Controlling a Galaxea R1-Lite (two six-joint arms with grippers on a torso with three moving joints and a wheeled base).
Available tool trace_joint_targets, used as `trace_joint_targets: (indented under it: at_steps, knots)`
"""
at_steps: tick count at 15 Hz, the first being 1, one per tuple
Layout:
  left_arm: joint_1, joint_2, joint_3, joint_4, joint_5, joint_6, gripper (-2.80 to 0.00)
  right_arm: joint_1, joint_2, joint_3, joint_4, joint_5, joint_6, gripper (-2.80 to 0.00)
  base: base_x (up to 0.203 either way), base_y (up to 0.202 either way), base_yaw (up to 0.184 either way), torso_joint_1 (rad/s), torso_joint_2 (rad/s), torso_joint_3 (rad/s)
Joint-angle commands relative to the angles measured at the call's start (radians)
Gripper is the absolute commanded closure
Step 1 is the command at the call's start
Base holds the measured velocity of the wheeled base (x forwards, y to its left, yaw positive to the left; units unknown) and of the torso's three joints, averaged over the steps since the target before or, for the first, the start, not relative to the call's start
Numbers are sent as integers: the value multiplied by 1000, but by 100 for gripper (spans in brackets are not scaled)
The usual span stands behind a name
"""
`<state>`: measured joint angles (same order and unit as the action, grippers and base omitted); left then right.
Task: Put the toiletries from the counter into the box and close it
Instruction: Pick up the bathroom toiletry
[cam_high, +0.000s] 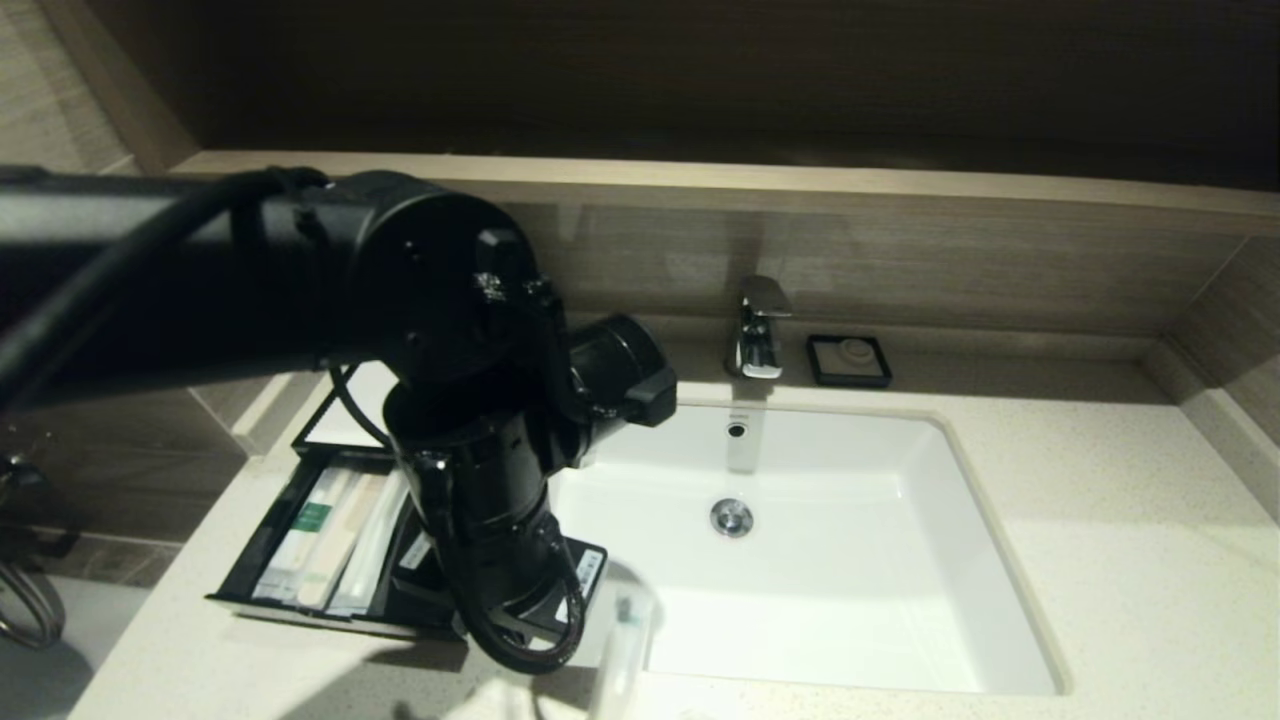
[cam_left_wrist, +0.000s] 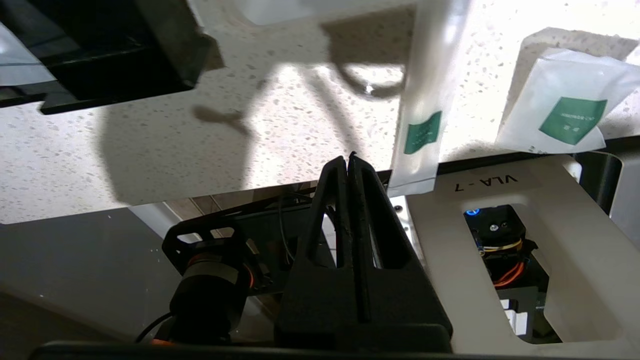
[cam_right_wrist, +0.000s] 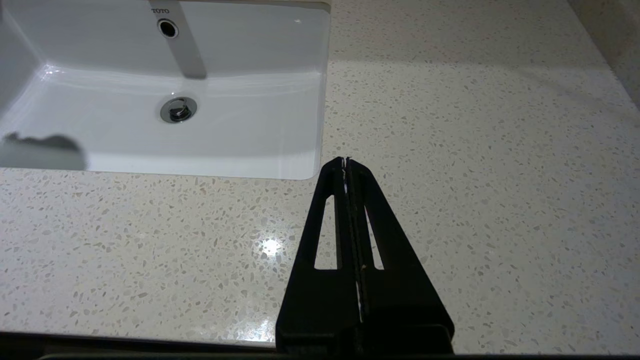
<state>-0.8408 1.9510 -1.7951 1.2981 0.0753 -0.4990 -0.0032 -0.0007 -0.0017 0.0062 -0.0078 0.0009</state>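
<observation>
Beneath the black left pincer (cam_left_wrist: 348, 162) lies the off-white, brown-speckled counter (cam_left_wrist: 150, 150), just beside it a translucent-white packet (cam_left_wrist: 425, 100) with a green label, farther off a white sachet (cam_left_wrist: 565, 107) with a green square, and the black box (cam_left_wrist: 115, 50).

Packets (cam_high: 330, 540) in open box (cam_high: 262, 545)

The box (cam_high: 330, 430) sits on the counter (cam_high: 1120, 520) at its left edge, left of the basin (cam_high: 850, 560), its drawer pulled toward the front edge with packets (cam_high: 330, 540) lying in it side by side. A long packet (cam_high: 622, 650) lies at the front edge by the basin's front-left corner. The tap (cam_high: 757, 328) and soap dish (cam_high: 849, 360) stand behind the basin at the back edge.
</observation>
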Motion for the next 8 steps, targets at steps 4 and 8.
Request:
trace_joint_targets:
  at_steps: [4, 8]
  knots:
    - [-92, 44, 0, 0, -6, -54, 0, 0, -1, 0, 0, 0, 1, 0, 0, 0, 0, 0, 0, 0]
    - [-97, 86, -7, -4, -1, -62, 0, 0, -1, 0, 0, 0, 0, 0, 0, 0, 0, 0, 0, 0]
